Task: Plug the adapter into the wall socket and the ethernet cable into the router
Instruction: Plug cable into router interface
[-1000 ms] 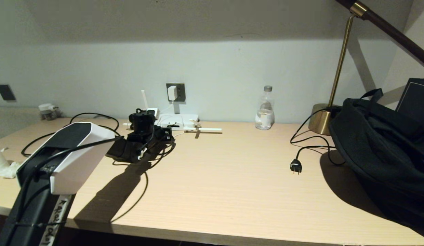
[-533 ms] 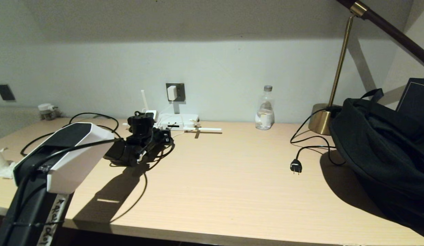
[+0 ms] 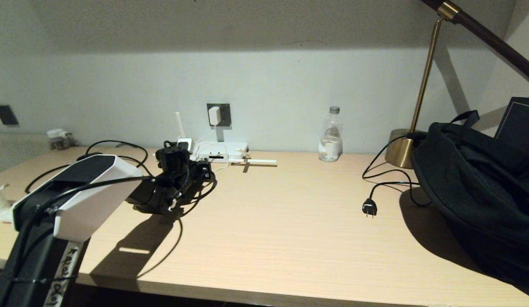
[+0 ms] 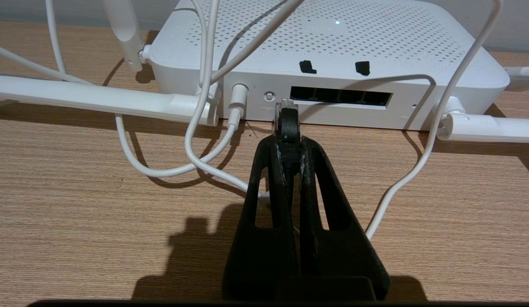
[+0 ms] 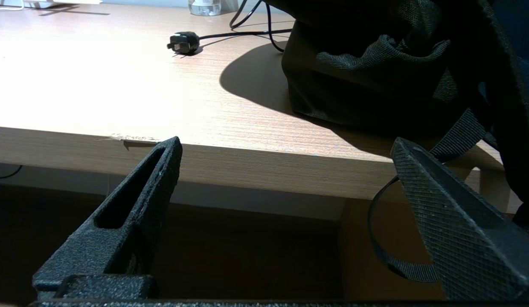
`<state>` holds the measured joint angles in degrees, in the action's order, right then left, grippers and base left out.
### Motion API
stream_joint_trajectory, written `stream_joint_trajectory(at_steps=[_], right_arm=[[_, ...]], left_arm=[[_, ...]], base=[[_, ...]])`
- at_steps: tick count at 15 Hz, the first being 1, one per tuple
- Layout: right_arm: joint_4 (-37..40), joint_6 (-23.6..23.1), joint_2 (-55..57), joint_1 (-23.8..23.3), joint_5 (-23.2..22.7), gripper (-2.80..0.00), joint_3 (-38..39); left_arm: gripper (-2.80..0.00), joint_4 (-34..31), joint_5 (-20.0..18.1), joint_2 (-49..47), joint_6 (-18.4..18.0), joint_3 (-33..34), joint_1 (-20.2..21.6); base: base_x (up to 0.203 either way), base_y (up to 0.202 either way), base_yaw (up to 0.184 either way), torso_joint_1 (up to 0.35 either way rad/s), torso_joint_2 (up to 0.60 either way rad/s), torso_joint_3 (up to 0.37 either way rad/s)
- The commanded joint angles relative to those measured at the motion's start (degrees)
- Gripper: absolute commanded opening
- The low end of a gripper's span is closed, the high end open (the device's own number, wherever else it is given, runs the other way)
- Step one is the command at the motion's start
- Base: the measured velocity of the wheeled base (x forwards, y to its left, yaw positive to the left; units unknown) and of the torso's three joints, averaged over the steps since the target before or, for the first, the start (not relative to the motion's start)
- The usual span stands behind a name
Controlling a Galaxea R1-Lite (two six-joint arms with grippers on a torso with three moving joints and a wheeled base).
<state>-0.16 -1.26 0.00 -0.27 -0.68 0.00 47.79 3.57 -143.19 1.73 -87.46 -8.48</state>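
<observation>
The white adapter [image 3: 213,115] sits in the grey wall socket [image 3: 225,109] above the desk. Below it lies the white router [image 3: 224,149], whose dark port slots [image 4: 340,96] face my left gripper [image 4: 288,143]. That gripper is shut on the ethernet cable's clear connector [image 4: 286,111]. The connector's tip is at the router's edge, just beside the left end of the port row. The black ethernet cable [image 3: 115,143] loops away over the desk on the left. In the head view my left gripper [image 3: 208,165] is close in front of the router. My right gripper [image 5: 286,143] hangs open below the desk's front edge.
White cords [image 4: 196,140] and stick antennas [image 4: 89,96] lie around the router's front. A water bottle [image 3: 331,136], a brass lamp base [image 3: 400,148], a black two-pin plug [image 3: 369,208] and a large black bag [image 3: 482,187] occupy the right side.
My left forearm has shifted left and lower in the head view, and the gripper has dipped a little in front of the router, still shut on the connector. The right arm has not moved.
</observation>
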Motion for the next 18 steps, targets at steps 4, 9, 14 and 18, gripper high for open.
stream_joint_trajectory(at_steps=[4,9,14,18], right_arm=[[0.0,0.3,0.0,0.0,0.0,0.00,0.0],[0.0,0.2,0.0,0.0,0.0,0.00,0.0],[0.0,0.2,0.0,0.0,0.0,0.00,0.0],[0.0,0.0,0.1,0.0,0.0,0.00,0.0]], left_arm=[[-2.80,-0.3,-0.1,-0.8,0.0,-2.2,0.0],[-2.80,-2.7,-0.7,-1.7,0.1,-5.0,0.0],[-2.80,-2.9,-0.7,-1.7,0.1,-5.1,0.0],[-2.80,-2.8,-0.7,-1.6,0.1,-4.9,0.0]], base=[[0.000,0.000,0.000,0.000,0.00,0.000],[0.000,0.000,0.000,0.000,0.00,0.000],[0.000,0.000,0.000,0.000,0.00,0.000],[0.000,0.000,0.000,0.000,0.00,0.000]])
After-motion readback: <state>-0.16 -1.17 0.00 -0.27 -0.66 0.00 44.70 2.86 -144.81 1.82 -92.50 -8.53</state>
